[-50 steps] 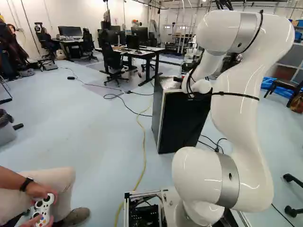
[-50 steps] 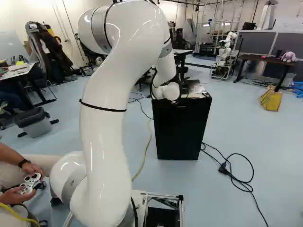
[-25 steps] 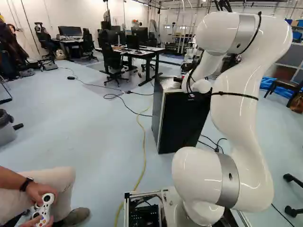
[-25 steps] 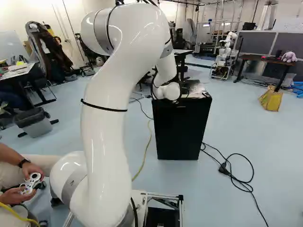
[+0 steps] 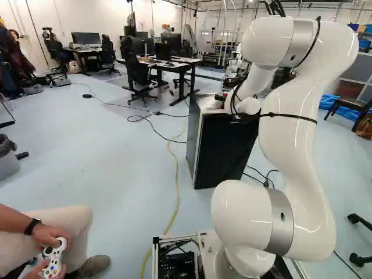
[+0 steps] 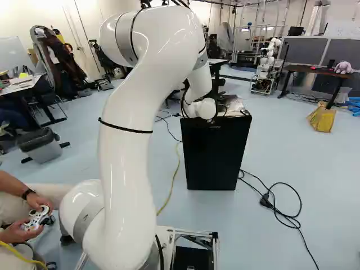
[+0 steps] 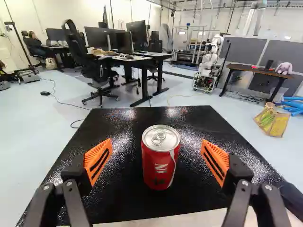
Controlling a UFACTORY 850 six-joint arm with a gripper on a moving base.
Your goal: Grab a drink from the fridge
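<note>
Atop the black fridge [image 5: 224,154] | red can [image 7: 158,165] upright, lid uppermost | gripper [image 5: 220,97] spread wide around it, one orange pad [image 7: 98,161] to either side, neither touching | can ungripped, resting on the fridge's glossy top

Gaps lie left and right of the upright, silver-topped red metal can [image 7: 160,163], between it and the orange-padded black fingers [image 7: 98,161]; the flat, glossy black fridge top [image 7: 124,201] blocks the way beneath.
</note>
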